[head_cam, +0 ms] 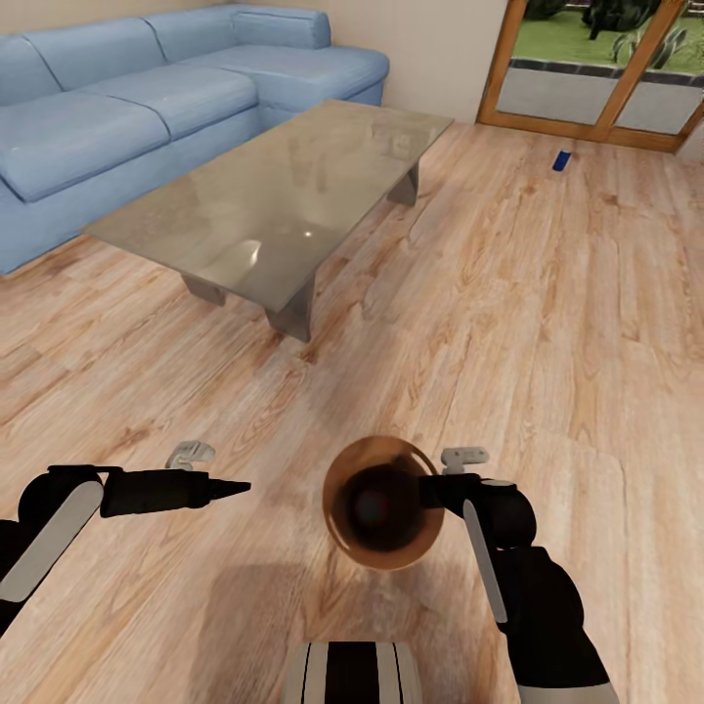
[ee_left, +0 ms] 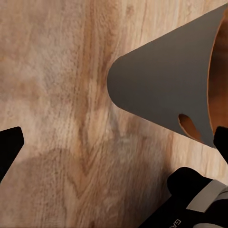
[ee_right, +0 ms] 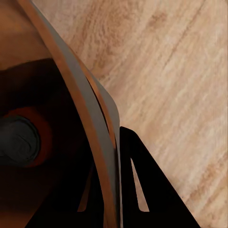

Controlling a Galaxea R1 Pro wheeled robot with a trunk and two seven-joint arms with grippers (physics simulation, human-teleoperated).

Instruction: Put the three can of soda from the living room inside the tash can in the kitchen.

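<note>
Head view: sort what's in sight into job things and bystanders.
Job:
- bucket, held by the right gripper
- orange can inside the bucket
- blue can on the floor near the glass door

Bystanders:
- sofa
- low table
- glass door

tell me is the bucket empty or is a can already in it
Not empty: an orange can with a grey top lies at the bucket bottom, seen from the right wrist.

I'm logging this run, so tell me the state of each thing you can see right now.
Trash can: held off the floor by the right tool, clamped on its rim.
Orange soda can: inside the trash can, at the bottom.
Blue soda can: on the floor near the glass door.
Left tool: empty; open or shut unclear.
</note>
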